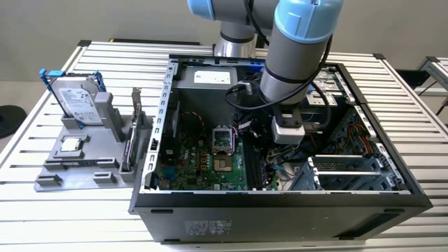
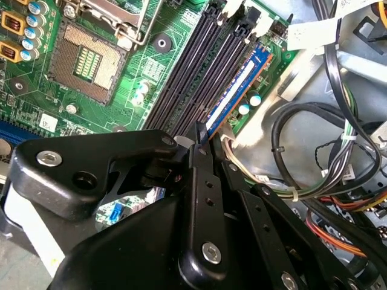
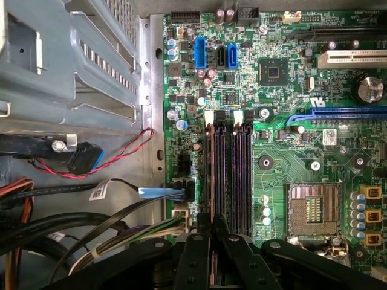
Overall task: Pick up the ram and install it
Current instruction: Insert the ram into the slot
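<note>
The ram is a narrow dark stick with a blue and white strip. It stands on edge in the outermost memory slot of the green motherboard, on the side nearest the cables. My gripper is low inside the open computer case, and its black fingers are closed from both sides on the middle of the ram. In the exterior view my gripper hangs over the memory slots at the board's right.
An open processor socket lies beside the slots. Bundled cables and a metal drive cage crowd the other side. Outside the case, at the exterior view's left, a grey holder carries a hard drive and an upright card.
</note>
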`<state>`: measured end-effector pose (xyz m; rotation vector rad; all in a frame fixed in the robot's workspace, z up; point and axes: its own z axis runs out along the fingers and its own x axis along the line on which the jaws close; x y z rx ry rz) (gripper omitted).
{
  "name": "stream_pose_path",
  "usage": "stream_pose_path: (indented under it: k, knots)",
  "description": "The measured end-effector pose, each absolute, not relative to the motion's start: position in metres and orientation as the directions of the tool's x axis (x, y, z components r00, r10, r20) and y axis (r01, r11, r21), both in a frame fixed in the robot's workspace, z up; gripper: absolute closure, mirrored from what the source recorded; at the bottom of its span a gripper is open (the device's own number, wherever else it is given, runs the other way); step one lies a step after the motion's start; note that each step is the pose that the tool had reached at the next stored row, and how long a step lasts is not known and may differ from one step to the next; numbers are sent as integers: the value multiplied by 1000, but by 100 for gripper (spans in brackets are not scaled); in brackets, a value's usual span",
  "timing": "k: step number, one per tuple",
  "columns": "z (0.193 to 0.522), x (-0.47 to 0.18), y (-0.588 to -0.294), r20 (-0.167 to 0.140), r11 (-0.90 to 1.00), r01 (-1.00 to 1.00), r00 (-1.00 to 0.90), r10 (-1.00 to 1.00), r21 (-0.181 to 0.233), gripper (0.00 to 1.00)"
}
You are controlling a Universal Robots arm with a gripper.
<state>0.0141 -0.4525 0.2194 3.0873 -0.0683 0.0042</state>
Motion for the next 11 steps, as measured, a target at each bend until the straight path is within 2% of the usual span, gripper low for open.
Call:
stream_pose_path:
  k: [11]
  knots:
    - [218,13,-452,4,-998,-30,1000,-30,53,100]
